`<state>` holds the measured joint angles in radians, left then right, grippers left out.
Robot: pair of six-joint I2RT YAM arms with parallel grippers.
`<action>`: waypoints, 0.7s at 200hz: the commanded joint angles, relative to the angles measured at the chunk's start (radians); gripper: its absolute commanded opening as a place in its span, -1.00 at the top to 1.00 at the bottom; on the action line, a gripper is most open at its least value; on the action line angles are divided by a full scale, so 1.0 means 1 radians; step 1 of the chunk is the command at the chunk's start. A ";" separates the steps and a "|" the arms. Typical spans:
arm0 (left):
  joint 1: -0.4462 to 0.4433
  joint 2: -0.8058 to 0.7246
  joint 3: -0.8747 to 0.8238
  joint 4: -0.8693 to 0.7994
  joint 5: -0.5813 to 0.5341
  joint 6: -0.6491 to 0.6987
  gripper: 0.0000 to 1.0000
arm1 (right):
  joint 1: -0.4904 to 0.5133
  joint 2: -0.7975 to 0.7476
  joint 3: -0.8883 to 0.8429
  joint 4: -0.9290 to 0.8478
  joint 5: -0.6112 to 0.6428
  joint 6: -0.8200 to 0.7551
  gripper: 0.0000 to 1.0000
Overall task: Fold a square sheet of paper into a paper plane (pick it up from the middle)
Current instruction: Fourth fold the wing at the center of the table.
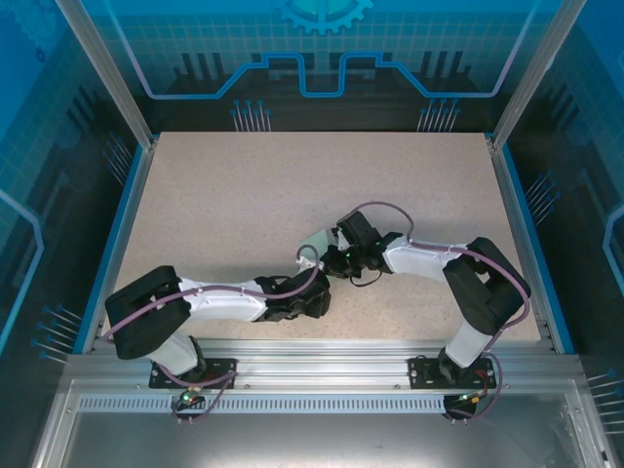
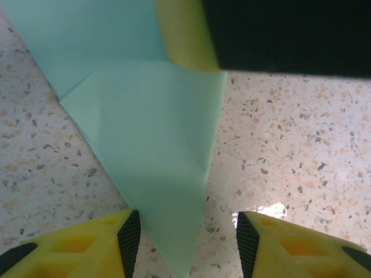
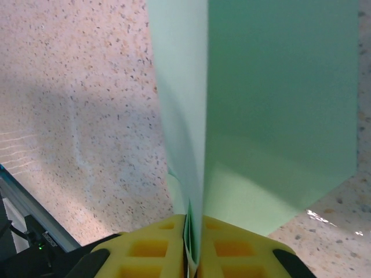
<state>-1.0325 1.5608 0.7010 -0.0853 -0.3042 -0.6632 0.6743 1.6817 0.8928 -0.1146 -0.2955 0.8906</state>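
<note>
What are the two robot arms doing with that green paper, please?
The right hand is shut on a partly folded sheet of green paper, holding it over the speckled table. The left hand is open, with the paper's pointed tip between its jaws, not gripped.

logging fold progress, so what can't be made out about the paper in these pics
- Right wrist: the paper runs off the top edge, and the strip clamped in the shut right gripper is hidden inside it.
- Left wrist: the paper's upper part is cut off by the frame edge and covered by the right gripper.
- Top: the paper is too small and partly under the right gripper, so its folds can't be counted.
</note>
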 commanded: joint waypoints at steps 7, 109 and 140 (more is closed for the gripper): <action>-0.026 0.020 0.049 -0.031 -0.127 -0.060 -0.03 | -0.002 0.013 0.029 -0.028 -0.027 -0.021 0.73; -0.064 0.047 0.097 -0.081 -0.220 -0.062 0.22 | -0.024 0.030 0.044 -0.038 -0.049 -0.042 0.68; -0.066 0.067 0.103 -0.095 -0.226 -0.074 0.28 | -0.030 0.032 0.044 -0.031 -0.061 -0.043 0.68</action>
<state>-1.0840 1.6073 0.7734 -0.1596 -0.5022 -0.7322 0.6518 1.6947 0.9112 -0.1318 -0.3237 0.8635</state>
